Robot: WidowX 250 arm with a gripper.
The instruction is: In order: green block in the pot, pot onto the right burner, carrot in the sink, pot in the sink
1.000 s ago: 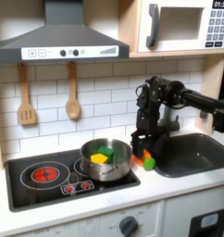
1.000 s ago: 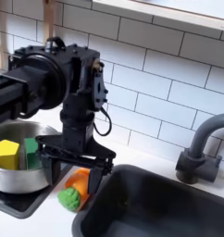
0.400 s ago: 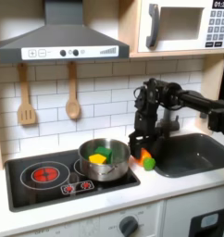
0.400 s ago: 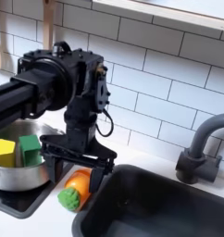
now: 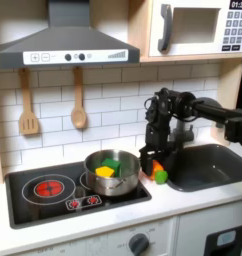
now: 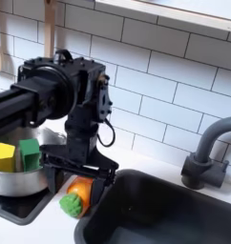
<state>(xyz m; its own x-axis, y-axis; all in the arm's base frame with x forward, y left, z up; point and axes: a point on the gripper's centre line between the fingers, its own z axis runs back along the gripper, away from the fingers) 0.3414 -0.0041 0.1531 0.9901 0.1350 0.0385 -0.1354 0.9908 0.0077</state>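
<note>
The silver pot [image 5: 115,174] [image 6: 10,179] sits on the black cooktop [image 5: 53,200], covering the right burner. Inside it are the green block [image 5: 112,164] [image 6: 29,152] and a yellow piece [image 6: 3,157]. The orange carrot [image 5: 157,173] [image 6: 79,193] lies on the white counter between the pot and the sink [image 5: 208,165] [image 6: 175,212], its green end toward the front. My gripper [image 5: 153,163] [image 6: 80,177] points down over the carrot, open, with one finger on each side of it.
A dark arched faucet [image 6: 205,151] stands behind the sink. The left burner [image 5: 48,187] is bare. Two wooden utensils [image 5: 78,100] hang on the tiled wall under the range hood [image 5: 63,45]. A microwave [image 5: 198,25] is mounted at the upper right.
My gripper has dropped a little, settling closer around the carrot. Pot and blocks have slid a little to the left; the carrot has stayed in place.
</note>
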